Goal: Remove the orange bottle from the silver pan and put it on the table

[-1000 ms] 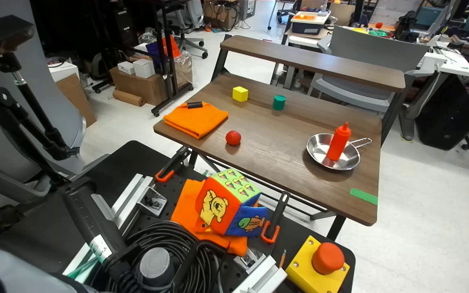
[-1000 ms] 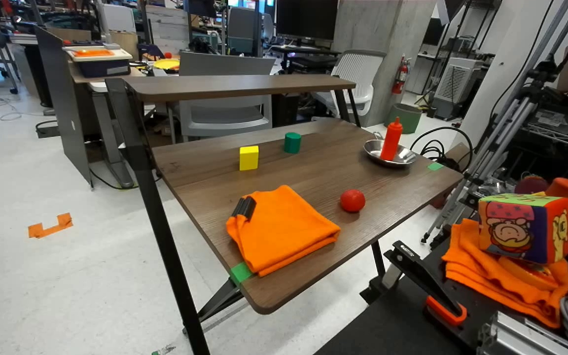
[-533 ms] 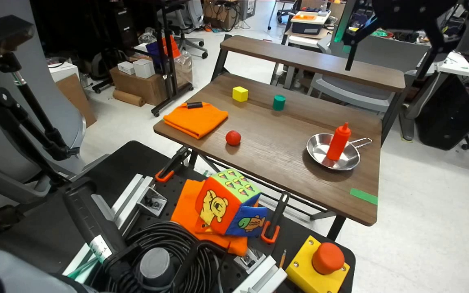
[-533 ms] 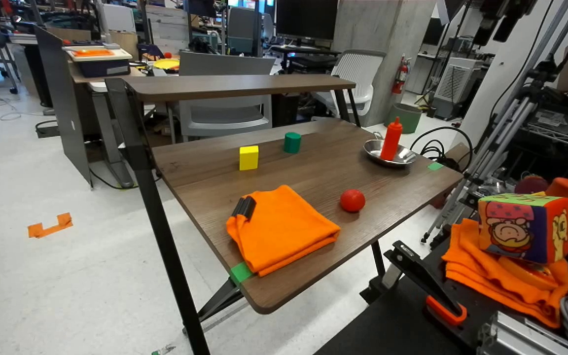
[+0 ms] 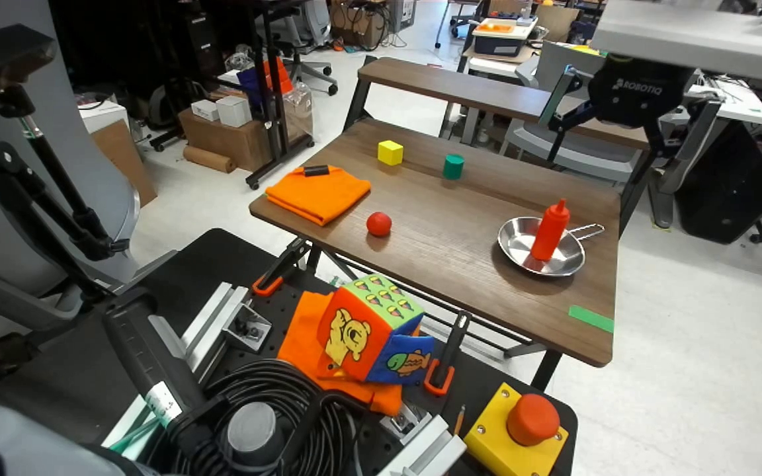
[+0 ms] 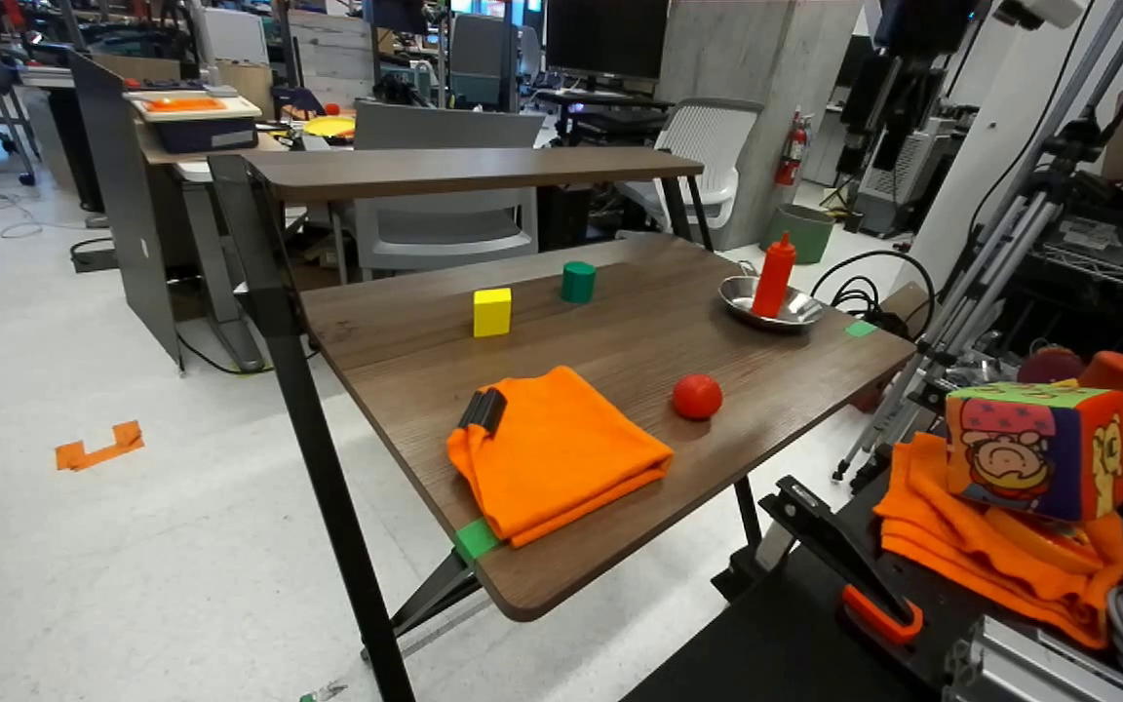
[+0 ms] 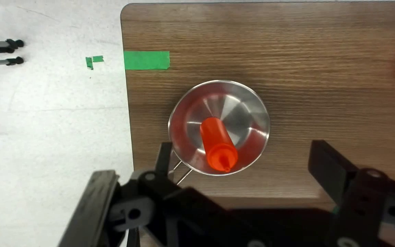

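In an exterior view: arm (image 5: 698, 43) juts out above the table (image 5: 447, 231), gripper (image 5: 596, 168) pointing down, jaws spread wide, nothing between them. The orange bottle (image 5: 548, 235) stands upright inside the silver pan (image 5: 516, 231), on its base — the pan's level floor probably holds it steady.

In an exterior view: gripper hangs higher than the bottle, well apart from it. Standing so, the bottle leaves its sides free for a pinch, I'd judge; red ball (image 6: 697, 397) and orange cloth (image 6: 561, 458) lie well away, unlikely to hinder.

In the wrist view: looking down past the fingers (image 7: 163, 157), handle (image 7: 184, 176) partly hidden by one, the bottle a little nearer that side. Its slant here is likely perspective. The wide spread seems meant to straddle the bottle — next should come lowering and centring, clear of the pan.
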{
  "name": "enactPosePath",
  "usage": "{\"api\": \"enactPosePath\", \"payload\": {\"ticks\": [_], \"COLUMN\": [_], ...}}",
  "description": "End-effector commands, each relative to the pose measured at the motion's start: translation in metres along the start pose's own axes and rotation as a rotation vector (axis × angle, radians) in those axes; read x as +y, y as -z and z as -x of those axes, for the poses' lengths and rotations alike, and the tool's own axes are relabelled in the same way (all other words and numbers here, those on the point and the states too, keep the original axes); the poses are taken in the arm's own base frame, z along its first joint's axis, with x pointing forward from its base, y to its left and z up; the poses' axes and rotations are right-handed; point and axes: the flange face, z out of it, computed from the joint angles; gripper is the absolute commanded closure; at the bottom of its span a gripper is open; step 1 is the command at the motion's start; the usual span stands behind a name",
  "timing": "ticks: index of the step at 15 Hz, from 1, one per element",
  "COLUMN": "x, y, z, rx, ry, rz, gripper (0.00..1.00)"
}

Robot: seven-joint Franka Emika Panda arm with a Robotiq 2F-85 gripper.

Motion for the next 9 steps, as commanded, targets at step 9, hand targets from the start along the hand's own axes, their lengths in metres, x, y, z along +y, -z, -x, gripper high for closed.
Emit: {"api": "enactPosePath", "payload": {"ticks": [9], "x": [0.002], "y": [-0.076], "z": [-0.086], "rx": [-0.158], "ry": [0.057], "rz": [-0.024], "gripper": [0.00]}}
